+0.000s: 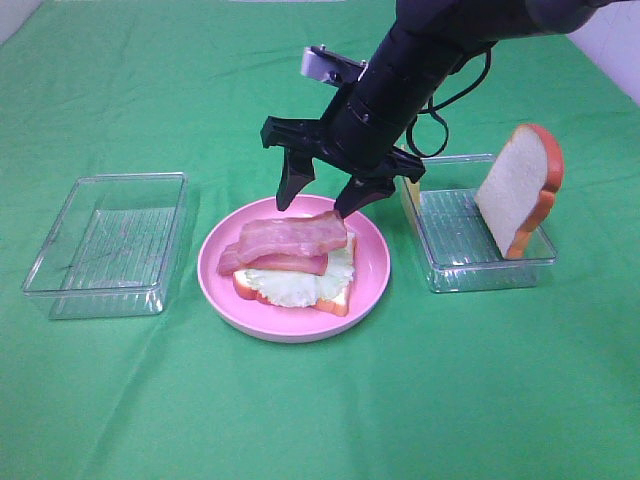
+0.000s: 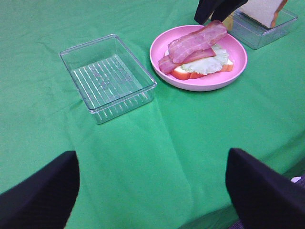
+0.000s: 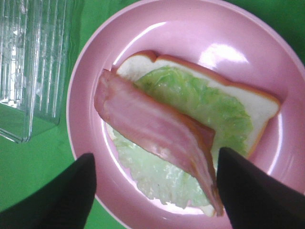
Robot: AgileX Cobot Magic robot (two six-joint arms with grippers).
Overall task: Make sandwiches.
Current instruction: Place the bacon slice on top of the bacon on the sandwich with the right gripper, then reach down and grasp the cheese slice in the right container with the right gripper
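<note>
On the pink plate [image 1: 372, 262] lies a partial sandwich: a white bread slice [image 1: 340, 299], pale lettuce [image 1: 296, 287], a reddish piece and a bacon strip [image 1: 293, 235] on top. It also shows in the right wrist view, with the bacon [image 3: 152, 126] lying across the lettuce [image 3: 200, 98]. My right gripper [image 1: 315, 208] is open and empty just above the bacon. A second bread slice [image 1: 517, 190] leans upright in the right tray [image 1: 455, 272], with a yellow cheese piece [image 1: 408, 191] at its far-left end. My left gripper [image 2: 150, 153] is open and empty, high over the cloth.
An empty clear tray [image 1: 105, 245] stands left of the plate and also shows in the left wrist view [image 2: 107, 76]. Everything rests on a green cloth [image 1: 320, 410]. The right arm reaches in from the back right above the right tray.
</note>
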